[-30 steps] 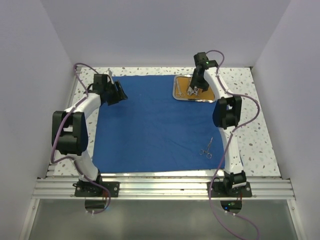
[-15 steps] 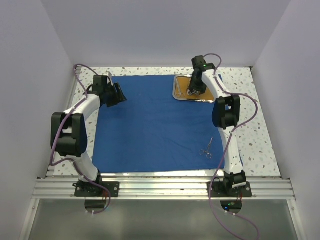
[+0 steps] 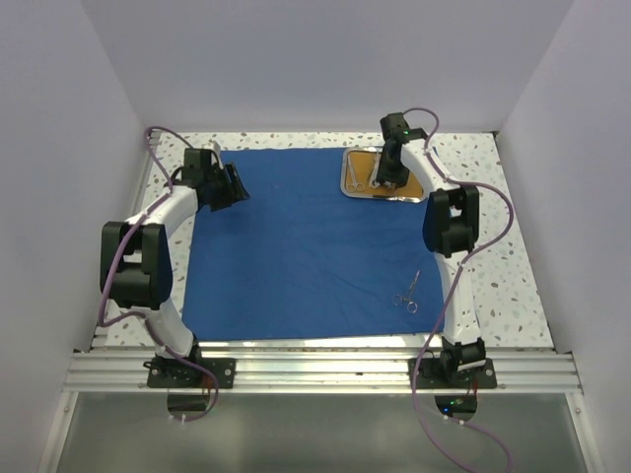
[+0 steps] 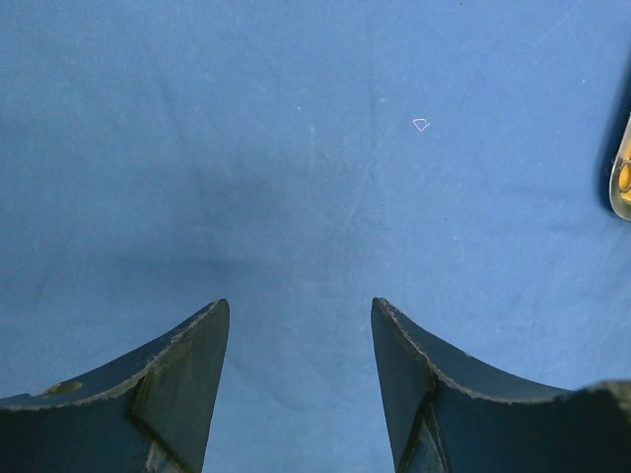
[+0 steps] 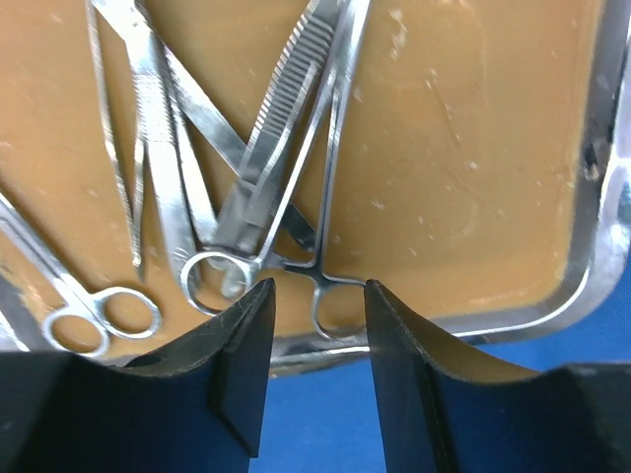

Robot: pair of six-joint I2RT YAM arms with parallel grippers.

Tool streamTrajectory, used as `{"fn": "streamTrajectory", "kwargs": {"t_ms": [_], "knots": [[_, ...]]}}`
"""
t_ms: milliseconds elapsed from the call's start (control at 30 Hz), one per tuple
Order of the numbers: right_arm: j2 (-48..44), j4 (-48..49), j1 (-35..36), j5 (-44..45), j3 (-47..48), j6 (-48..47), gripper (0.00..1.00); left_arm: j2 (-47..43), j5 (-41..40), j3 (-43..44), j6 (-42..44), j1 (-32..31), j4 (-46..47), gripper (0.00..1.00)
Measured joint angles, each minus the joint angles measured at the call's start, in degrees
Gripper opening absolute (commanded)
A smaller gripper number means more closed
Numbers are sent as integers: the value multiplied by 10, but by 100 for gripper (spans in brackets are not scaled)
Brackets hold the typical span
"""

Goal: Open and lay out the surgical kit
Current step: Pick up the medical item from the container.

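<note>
Nearest the arm bases, one ring-handled instrument (image 3: 408, 293), scissors or forceps, lies alone on the near right part of the royal-blue cloth wrap (image 3: 296, 246). The wrap is spread flat over the speckled table (image 3: 513, 256). The lone tool looks like the first piece laid out, set apart so that each tool gets its own spot.

Farther back, at the wrap's far left edge, the left pincer (image 4: 301, 310) hangs just over bare cloth. Its jaws are parted wide with nothing between them, and it seems parked clear of the work.

Farthest, on the wrap's far right corner, sits the steel tray (image 5: 592, 177). Its orange-brown floor holds the other instruments in a crossed heap: ridged tweezers (image 5: 296, 89), small scissors (image 5: 97, 317) and a ring-handled clamp (image 5: 328, 158). The right pincer (image 5: 317, 291) is lowered into that tray, jaws parted narrowly and straddling one finger ring of the clamp, gripping nothing yet. That ring is probably chosen because it stands clear of the tangle. Since the clamp's shanks cross the tweezers, lifting it may drag a neighbour along.
</note>
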Motion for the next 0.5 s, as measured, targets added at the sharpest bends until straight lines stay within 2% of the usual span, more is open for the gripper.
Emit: {"fn": "streamTrajectory", "kwargs": {"t_ms": [167,400,433,467,500], "knots": [[-25,12,-1,1,-58,-6,41,0,-2,0,0,0,0,64],[-35,29,-1,1,-78,-10,40,0,-4,0,0,0,0,64],[-35,29,-1,1,-78,-10,37,0,-4,0,0,0,0,64],[-35,28,-1,2,-78,-12,28,0,-4,0,0,0,0,64],[-35,28,-2,2,-78,-14,24,0,-4,0,0,0,0,64]]}}
